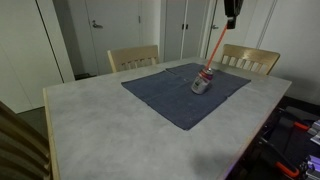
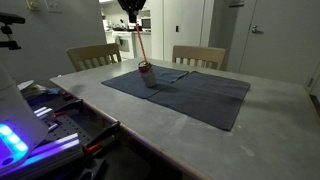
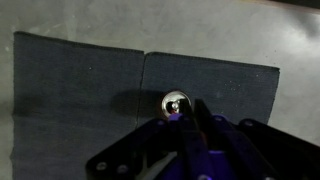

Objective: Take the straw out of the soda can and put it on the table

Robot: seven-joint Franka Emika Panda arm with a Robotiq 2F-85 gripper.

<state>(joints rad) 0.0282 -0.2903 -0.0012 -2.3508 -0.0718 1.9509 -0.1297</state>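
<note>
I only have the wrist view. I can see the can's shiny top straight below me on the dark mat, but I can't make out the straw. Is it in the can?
Observer: Yes. In an exterior view the straw stands in the soda can, leaning, with its upper end up by the gripper.
Operator: Am I holding it?
Observer: The gripper hangs well above the can, at the straw's upper end. It grips the straw.
Operator: Where is there bare table to put it down?
Observer: The table has a wide bare grey stretch beside the mat, on the side away from the chairs.
</note>
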